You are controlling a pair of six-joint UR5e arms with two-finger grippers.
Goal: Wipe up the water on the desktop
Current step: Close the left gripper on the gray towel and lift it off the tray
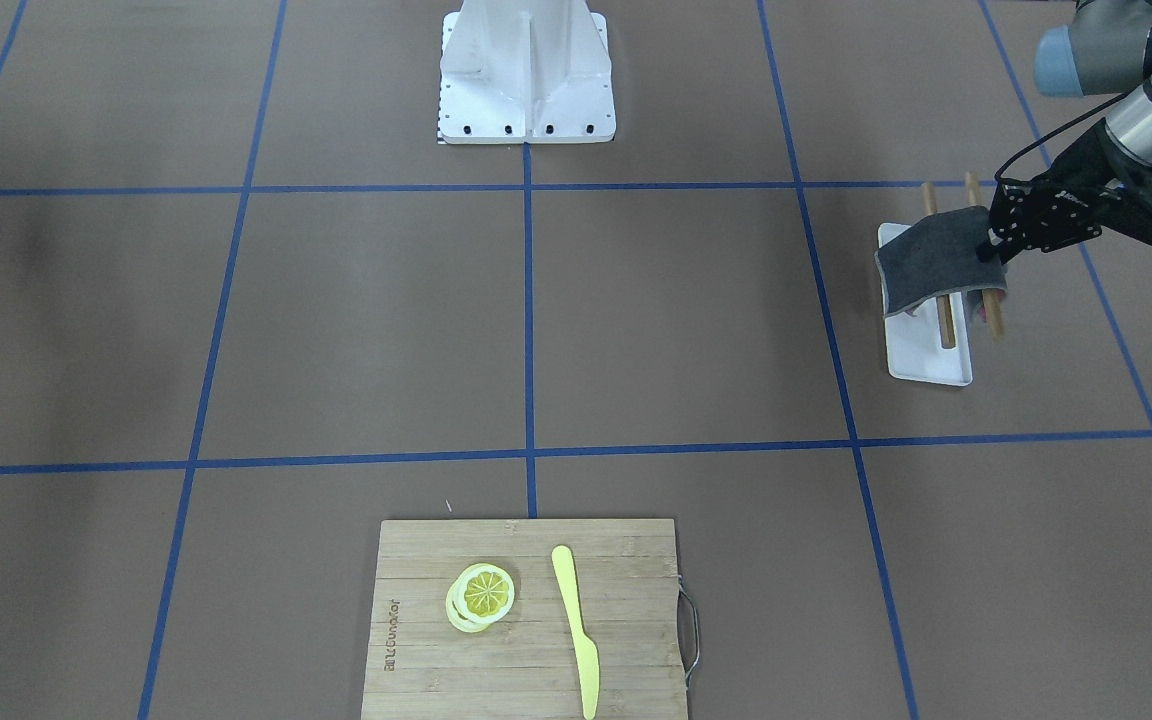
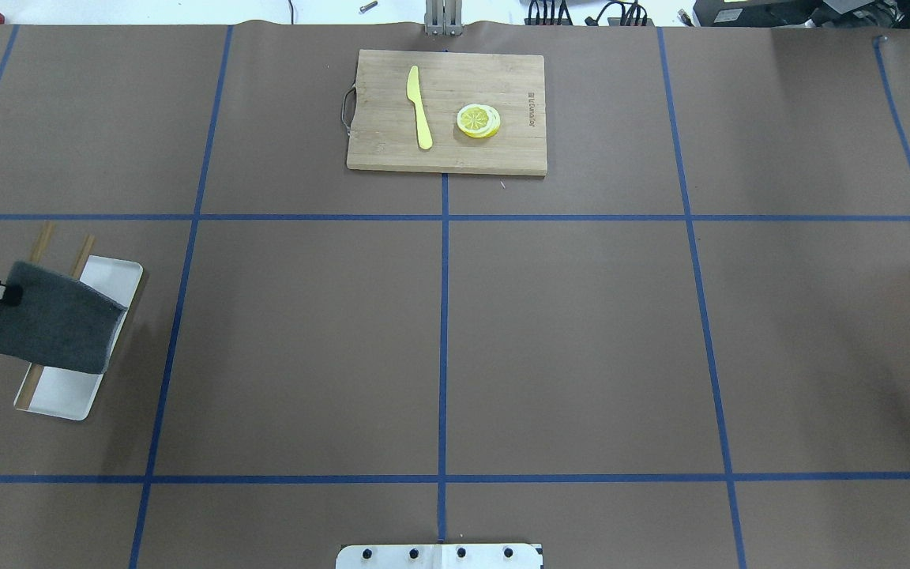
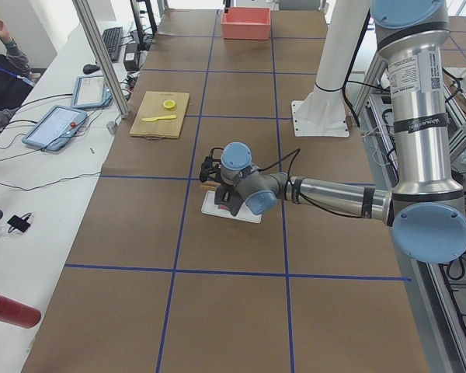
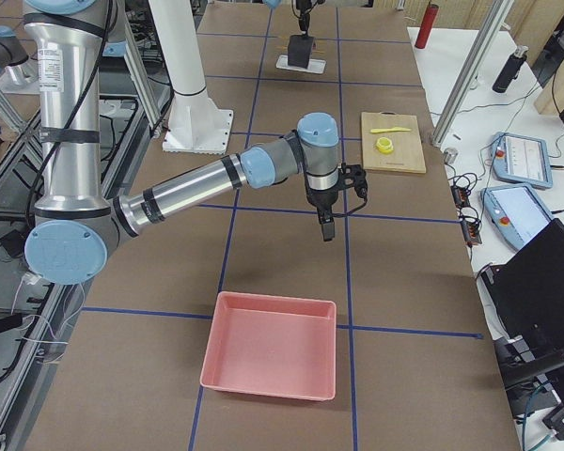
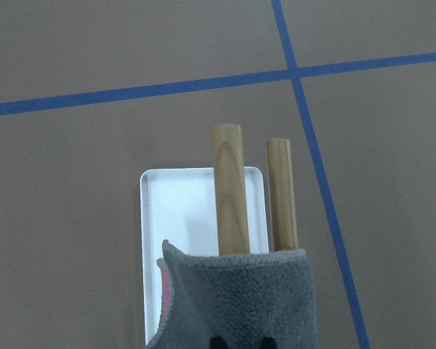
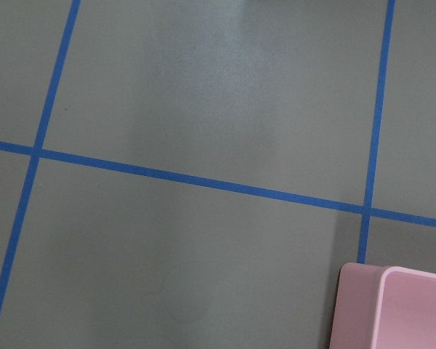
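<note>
Your left tool clamped tight on grey cloth, over white tray and two wooden sticks, 9 o'clock on bench, overhead view. Your right tool above bench toward 3 o'clock, near pink bin; it is wide open.

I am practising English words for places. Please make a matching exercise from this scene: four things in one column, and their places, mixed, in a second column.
Things:
1. grey cloth
2. yellow knife
3. pink bin
4. wooden sticks

Places:
A. on the cutting board
B. on the bare desktop, far from the cutting board
C. held by the left gripper
D. at the white tray, partly covered

Pairs: 1-C, 2-A, 3-B, 4-D
</note>
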